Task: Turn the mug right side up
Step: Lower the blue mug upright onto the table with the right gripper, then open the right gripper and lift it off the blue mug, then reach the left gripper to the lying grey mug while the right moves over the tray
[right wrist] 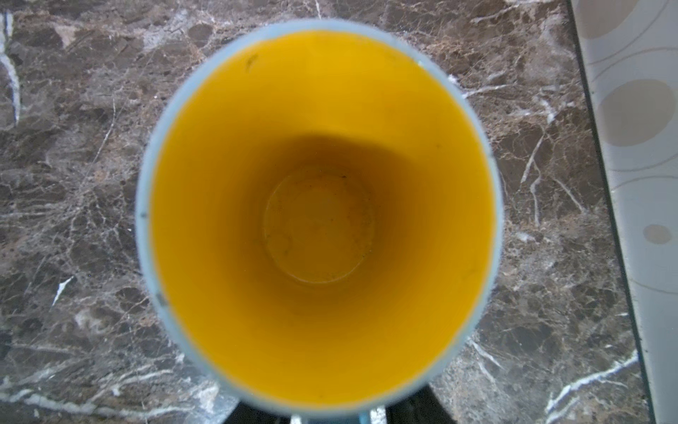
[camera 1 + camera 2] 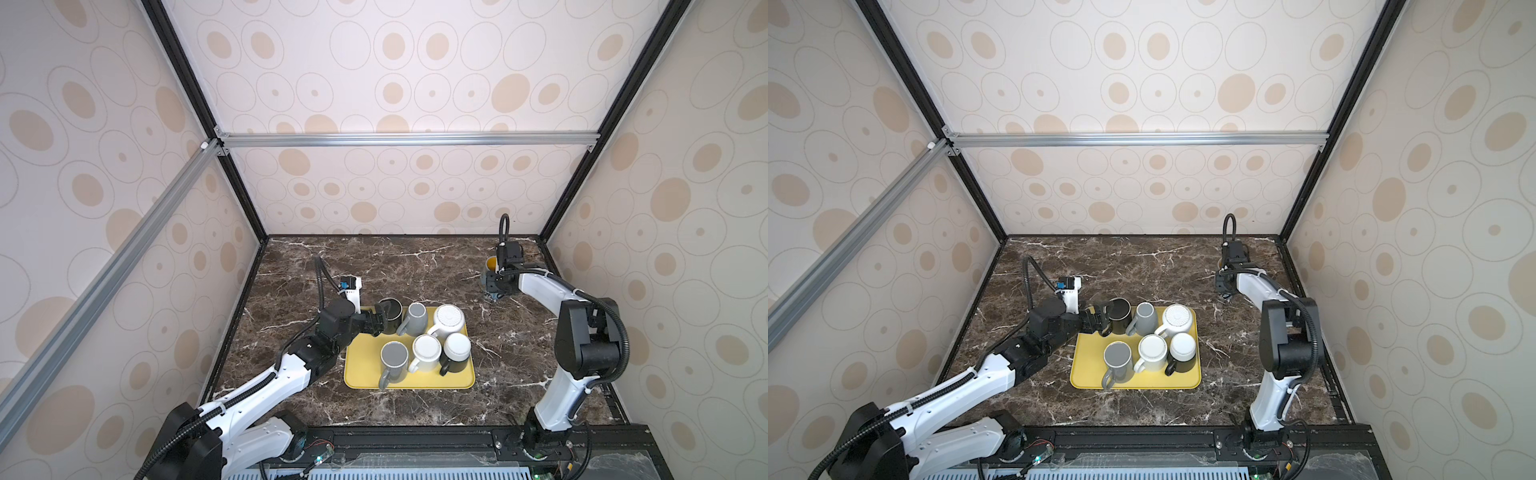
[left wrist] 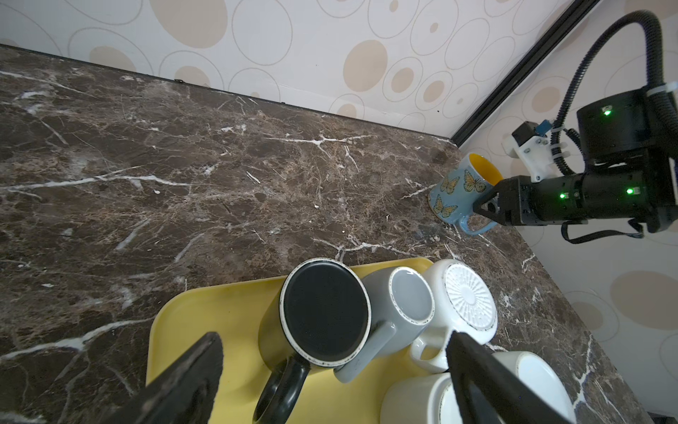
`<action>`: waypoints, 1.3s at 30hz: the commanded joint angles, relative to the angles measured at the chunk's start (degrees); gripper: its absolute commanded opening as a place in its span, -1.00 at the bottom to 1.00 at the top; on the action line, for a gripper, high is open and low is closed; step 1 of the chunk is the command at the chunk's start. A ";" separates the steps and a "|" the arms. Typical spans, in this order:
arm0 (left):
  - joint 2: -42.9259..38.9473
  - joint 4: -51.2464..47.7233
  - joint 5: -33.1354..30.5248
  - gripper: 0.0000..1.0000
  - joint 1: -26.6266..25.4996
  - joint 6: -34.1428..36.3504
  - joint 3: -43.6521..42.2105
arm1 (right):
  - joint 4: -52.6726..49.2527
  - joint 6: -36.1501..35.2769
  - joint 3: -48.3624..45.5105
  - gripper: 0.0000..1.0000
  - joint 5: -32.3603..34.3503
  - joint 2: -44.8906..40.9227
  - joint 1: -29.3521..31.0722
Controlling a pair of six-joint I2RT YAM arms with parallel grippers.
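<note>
Brown marble table [image 3: 183, 165], white-veined. On the yellow rounded tray [image 3: 220, 312] we count six glazed mugs [image 2: 426, 351], all inverted: two grey, two white, two black. The blue mug [image 3: 455, 191], with butterflies outside and yellow inside, stands upright near the far right corner. Left gripper [image 3: 334, 337] gapes wide around the black mug [image 3: 324, 312]. Right gripper [image 3: 483, 213] is at the blue handle; we cannot tell its grip.

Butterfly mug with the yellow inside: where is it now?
The butterfly mug stands upright far right on the table in both top views, near the back corner, away from the yellow tray.
</note>
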 commanded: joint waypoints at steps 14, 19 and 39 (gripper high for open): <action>-0.87 -7.02 -15.89 1.00 0.22 1.58 2.15 | 0.50 10.94 -8.57 0.19 -11.01 -27.86 2.10; -1.44 -8.90 -17.26 1.00 0.26 1.21 2.56 | -3.40 7.41 -10.38 0.48 -4.63 -34.35 15.15; -8.85 -25.43 -6.88 0.86 -4.91 0.45 4.56 | -6.57 17.68 -19.98 0.73 -11.04 -47.51 34.49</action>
